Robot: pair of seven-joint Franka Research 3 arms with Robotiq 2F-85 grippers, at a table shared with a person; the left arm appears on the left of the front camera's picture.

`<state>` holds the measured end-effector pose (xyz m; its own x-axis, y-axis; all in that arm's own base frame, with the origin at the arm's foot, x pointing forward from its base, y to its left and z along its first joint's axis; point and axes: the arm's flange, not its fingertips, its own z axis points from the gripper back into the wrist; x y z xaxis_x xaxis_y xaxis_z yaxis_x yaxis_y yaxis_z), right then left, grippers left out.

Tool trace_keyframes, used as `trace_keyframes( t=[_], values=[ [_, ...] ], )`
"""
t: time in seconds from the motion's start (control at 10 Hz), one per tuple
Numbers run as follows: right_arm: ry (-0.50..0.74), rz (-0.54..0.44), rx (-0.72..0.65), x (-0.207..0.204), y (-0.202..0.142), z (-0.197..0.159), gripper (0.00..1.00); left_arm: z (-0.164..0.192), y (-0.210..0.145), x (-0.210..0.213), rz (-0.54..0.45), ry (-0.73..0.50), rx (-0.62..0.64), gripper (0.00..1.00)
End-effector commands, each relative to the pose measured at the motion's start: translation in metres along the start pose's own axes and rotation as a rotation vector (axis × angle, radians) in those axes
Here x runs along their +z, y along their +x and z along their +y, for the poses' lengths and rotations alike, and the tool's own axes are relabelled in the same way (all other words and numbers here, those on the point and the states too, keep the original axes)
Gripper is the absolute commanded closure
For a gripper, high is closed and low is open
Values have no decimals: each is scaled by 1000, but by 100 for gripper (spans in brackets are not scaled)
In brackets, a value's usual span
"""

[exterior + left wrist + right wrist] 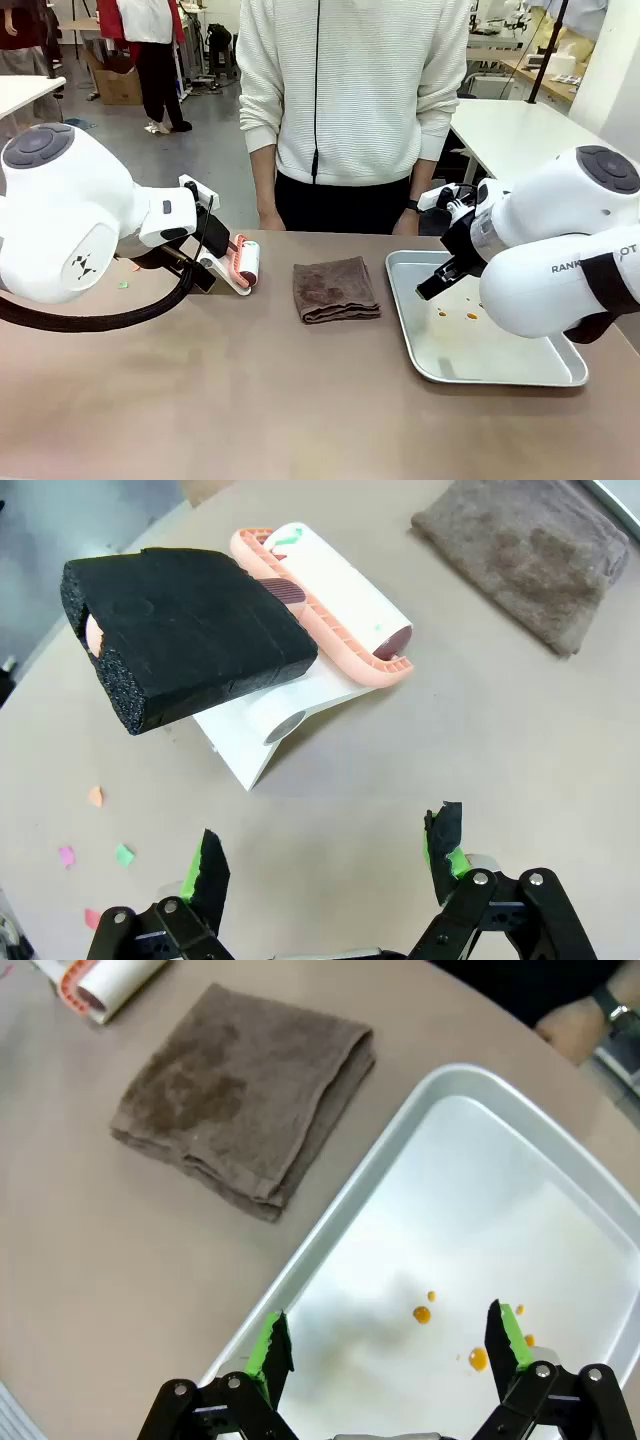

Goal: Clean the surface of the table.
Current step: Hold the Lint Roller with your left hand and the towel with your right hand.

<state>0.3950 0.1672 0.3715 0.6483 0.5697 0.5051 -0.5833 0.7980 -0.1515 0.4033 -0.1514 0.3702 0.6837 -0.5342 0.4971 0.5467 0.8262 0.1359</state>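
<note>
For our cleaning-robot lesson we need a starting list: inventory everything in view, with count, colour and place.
table: one, brownish-tan, under everything
lint roller: one, white with pink frame, black foam handle, table's left
cloth: one, brown, folded, mid-table
metal tray: one, silver, table's right
drops: several, orange, in tray
paper scraps: several, pink, green, orange, table's left
person: one, white sweater, far side
left gripper: one, black, open, above table by roller
right gripper: one, black, open, above tray
</note>
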Motion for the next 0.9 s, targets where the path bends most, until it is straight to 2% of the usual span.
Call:
trace_keyframes(
  t=[0.0, 0.8],
  values=[
    [0, 0, 0, 0, 0, 0, 0, 0, 0, 0, 0, 0, 0, 0],
    [0, 0, 0, 0, 0, 0, 0, 0, 0, 0, 0, 0, 0, 0]
  ],
)
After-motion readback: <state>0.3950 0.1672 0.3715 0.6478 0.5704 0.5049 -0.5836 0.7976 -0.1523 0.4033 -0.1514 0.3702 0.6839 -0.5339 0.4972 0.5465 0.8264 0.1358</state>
